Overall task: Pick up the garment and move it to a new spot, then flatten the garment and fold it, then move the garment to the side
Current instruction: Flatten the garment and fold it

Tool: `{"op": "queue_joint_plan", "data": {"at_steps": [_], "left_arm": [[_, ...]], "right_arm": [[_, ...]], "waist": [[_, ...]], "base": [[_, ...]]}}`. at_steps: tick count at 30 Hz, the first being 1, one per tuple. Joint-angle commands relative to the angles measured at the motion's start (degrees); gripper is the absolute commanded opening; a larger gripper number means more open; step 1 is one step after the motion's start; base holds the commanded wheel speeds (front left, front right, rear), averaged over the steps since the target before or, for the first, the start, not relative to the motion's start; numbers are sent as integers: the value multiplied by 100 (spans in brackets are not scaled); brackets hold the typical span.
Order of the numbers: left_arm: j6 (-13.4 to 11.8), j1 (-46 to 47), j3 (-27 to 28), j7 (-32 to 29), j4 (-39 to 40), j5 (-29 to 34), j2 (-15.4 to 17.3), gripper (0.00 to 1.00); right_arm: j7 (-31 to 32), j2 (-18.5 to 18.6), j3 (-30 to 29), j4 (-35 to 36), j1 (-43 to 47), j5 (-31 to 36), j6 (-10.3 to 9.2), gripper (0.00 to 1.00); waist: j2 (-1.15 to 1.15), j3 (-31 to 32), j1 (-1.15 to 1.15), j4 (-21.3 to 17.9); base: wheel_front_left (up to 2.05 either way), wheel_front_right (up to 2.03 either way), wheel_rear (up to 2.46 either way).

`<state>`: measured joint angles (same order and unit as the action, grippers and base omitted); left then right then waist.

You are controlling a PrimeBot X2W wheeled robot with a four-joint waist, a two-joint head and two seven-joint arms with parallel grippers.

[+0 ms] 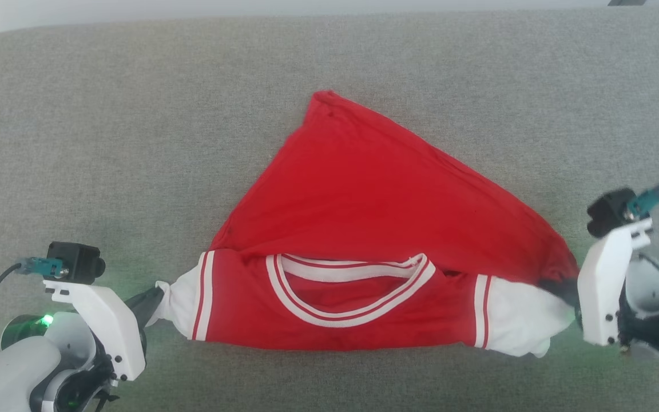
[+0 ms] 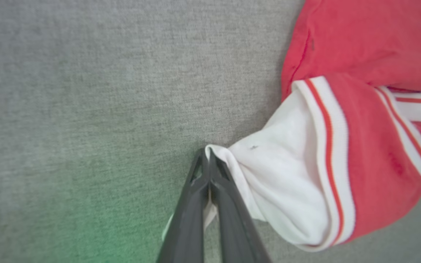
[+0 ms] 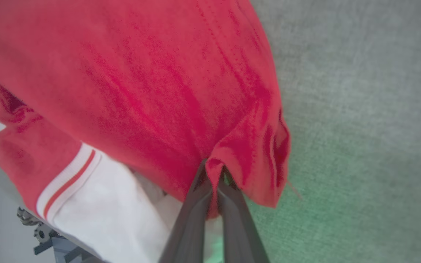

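Far left, on the grey fabric surface (image 1: 106, 114): left gripper (image 1: 157, 294), dark fingers (image 2: 228, 204) pressed together and pinching the very tip of the white left sleeve (image 1: 183, 303), with a sliver of white cloth caught between them in the left wrist view. Green glow on the grey weave just beside it. Next along, the garment (image 1: 364, 194), lying on the surface between the two grippers and drawn taut along its near edge: red-and-white striped trim (image 1: 202, 297) at the sleeve seam, then the striped collar (image 1: 352, 319) facing up in the middle of that near band, then matching trim and the white right sleeve (image 1: 521, 326). Behind the collar band, red body cloth pulled into a broad triangle, apex pointing away from the robot (well up the surface, near its middle). Far right: right gripper (image 3: 214, 168), fingers closed tight, nipping a bunched red fold at the garment's corner beside the white sleeve; in the head view, largely hidden behind its white wrist mount (image 1: 607, 286)
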<state>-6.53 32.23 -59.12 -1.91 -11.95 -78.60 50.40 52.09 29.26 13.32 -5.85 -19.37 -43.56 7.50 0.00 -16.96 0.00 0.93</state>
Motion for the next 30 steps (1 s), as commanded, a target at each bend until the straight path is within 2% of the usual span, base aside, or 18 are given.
{"op": "queue_joint_plan", "data": {"at_steps": [1, 5, 6, 7, 8, 13, 23, 26, 30], "left_arm": [[25, -31, -25, 9, -20, 13, -53, 0], [76, -33, -22, 4, -114, -29, -88, 0], [91, -33, -22, 2, -139, -35, -99, 0], [113, -31, -24, 1, -164, -37, -106, 0], [122, -32, -25, 2, -185, -39, -115, 0], [157, -71, -9, 39, -252, -71, -113, 0], [191, -97, -22, 83, -242, -42, -188, 0], [217, -89, -38, 91, -246, -31, -244, 0], [241, -5, -79, 59, -280, 11, -365, 0]], "right_arm": [[-54, -144, -146, -27, 157, 42, -2, 0], [-230, -606, -366, -398, 448, 314, -2, 0], [-265, -675, -376, -486, 434, 380, -2, 19], [-318, -740, -383, -551, 400, 436, -2, 75], [-341, -781, -388, -582, 373, 478, -2, 100], [-328, -701, -461, -351, 206, 621, -7, 100], [-119, -555, -713, 1142, 72, 800, -1, 100], [-271, -507, -593, 1446, -151, 825, -1, 100], [-675, -456, -162, 1320, -652, 833, -1, 100]], "waist": [[0, -7, 0, 5], [0, 7, 0, 0], [0, 14, 0, 2], [0, 22, 0, 5], [0, 35, 0, 7], [0, 89, 0, -1], [0, 154, 0, 90], [0, 153, 0, 162], [0, 130, 0, 332]], "base": [[0, 0, 0], [0, 0, 0], [0, 0, 0], [0, 0, 0], [0, 0, 0], [0, 0, 0], [0, 0, 0], [0, 0, 0], [0, 0, 0]]}}
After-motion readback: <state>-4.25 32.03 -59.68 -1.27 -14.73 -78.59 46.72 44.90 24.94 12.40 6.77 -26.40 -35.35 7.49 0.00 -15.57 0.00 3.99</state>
